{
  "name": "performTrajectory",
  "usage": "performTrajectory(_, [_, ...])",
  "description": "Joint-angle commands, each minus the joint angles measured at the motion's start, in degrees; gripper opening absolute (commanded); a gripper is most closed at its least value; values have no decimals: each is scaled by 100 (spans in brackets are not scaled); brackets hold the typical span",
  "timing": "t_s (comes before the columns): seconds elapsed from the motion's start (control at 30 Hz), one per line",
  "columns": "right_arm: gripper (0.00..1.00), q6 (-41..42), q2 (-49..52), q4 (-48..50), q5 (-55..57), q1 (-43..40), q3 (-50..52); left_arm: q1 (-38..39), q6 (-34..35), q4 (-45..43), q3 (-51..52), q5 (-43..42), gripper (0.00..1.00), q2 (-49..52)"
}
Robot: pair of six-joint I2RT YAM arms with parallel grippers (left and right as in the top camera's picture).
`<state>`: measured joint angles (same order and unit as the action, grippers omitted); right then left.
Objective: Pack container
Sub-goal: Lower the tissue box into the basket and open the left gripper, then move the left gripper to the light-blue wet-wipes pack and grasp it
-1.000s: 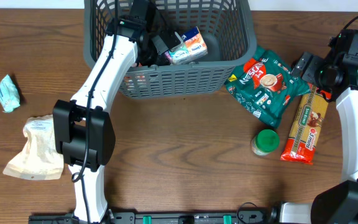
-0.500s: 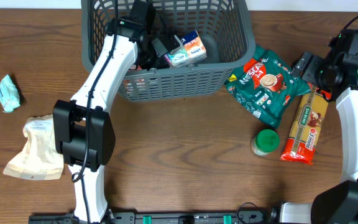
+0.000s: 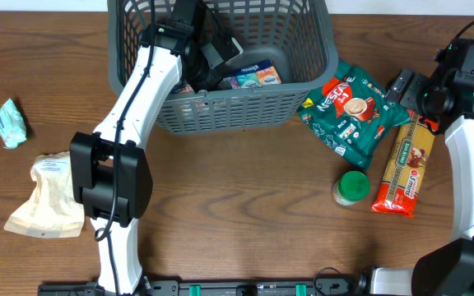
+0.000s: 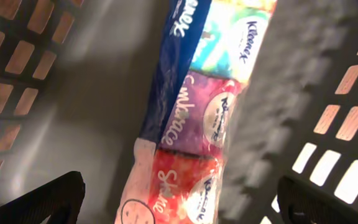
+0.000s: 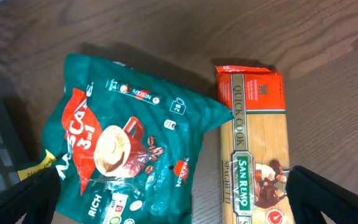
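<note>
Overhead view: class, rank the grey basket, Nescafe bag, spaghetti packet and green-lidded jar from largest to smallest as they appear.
1. grey basket
2. Nescafe bag
3. spaghetti packet
4. green-lidded jar, clearly the smallest

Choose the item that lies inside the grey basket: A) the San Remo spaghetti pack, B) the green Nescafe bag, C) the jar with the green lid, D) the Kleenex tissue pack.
D: the Kleenex tissue pack rests on the solid base of the basket, while the other three lie outside its walls.
</note>
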<state>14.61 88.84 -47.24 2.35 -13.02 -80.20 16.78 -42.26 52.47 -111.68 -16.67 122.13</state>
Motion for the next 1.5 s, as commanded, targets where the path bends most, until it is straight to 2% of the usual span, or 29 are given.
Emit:
performTrajectory(0.0, [99, -107, 33, 11, 66, -50, -101, -13, -33, 13, -116, 461, 99, -225])
performTrajectory(0.13, [99, -149, 33, 15, 66, -50, -101, -37, 92, -138, -348, 1073, 98, -485])
performTrajectory(0.27, [99, -149, 33, 15, 66, -50, -101, -105, 916, -157, -1003, 1547, 98, -717])
performTrajectory(0.43, [99, -210, 33, 11, 66, -50, -101, -236, 1519, 271, -1731, 1744, 98, -1110])
performTrajectory(0.63, [99, -205, 33, 15, 63, -50, -101, -885, 3473, 863, -1810, 3237, 99, -1851])
performTrajectory(0.87, [99, -203, 33, 13, 61, -50, -101, -2697, 5388, 2006, -1803, 3217, 99, -2214])
performTrajectory(1.13, [99, -203, 33, 9, 61, -50, -101, -4146, 5574, 2371, -1665, 2461, 98, -1644])
performTrajectory(1.47, [99, -179, 33, -15, 61, -50, -101, -4913, 5643, 2387, -1665, 2457, 99, -151])
